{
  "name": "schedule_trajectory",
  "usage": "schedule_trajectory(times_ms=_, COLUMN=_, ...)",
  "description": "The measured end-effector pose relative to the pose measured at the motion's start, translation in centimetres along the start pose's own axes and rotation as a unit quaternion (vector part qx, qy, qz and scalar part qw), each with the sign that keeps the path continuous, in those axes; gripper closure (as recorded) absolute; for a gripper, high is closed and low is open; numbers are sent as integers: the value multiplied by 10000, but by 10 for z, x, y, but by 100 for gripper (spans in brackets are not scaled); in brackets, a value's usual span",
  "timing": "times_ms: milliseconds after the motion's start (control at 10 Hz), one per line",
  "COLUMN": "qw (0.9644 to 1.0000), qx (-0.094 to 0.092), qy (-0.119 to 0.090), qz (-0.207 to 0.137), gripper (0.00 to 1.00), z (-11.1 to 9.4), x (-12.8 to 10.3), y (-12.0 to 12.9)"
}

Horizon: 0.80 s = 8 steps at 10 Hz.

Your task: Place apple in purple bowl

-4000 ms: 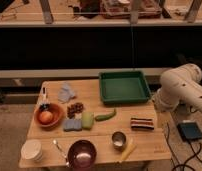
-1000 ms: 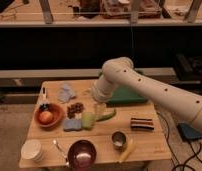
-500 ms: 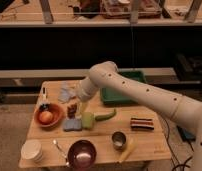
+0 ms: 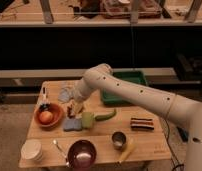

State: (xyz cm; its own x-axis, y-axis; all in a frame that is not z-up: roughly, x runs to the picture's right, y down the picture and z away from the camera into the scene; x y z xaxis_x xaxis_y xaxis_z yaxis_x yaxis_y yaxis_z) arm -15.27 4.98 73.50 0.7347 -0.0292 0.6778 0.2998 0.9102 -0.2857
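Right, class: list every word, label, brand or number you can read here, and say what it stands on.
None can be read.
The small dark item behind the round orange-brown bowl may bear a label, too blurred to read.
The gripper is low over the wooden table, beside that bowl.

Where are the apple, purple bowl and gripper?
apple [image 4: 46, 117], camera view, its middle, inside the orange bowl [image 4: 60, 112]
purple bowl [image 4: 82, 155], camera view, bare inside
gripper [image 4: 73, 108], camera view, its tip, right of the orange bowl
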Motion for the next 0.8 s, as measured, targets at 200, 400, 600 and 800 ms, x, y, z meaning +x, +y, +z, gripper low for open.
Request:
schedule_trajectory(times_ms=200, qw=9999, qx=-49, qy=-102, qz=-101, gripper=20, z=3, x=-2, y=2)
schedule_trajectory(times_ms=400, qw=9993, qx=-195, qy=-285, qz=-133, gripper=20, z=29, x=-11, y=11)
schedule_trajectory(times_ms=600, qw=9987, qx=-298, qy=-409, qz=-60, gripper=20, z=45, x=-6, y=20)
schedule_trajectory(times_ms=800, qw=9977, qx=-394, qy=-559, qz=-14, gripper=27, z=60, x=-10, y=24)
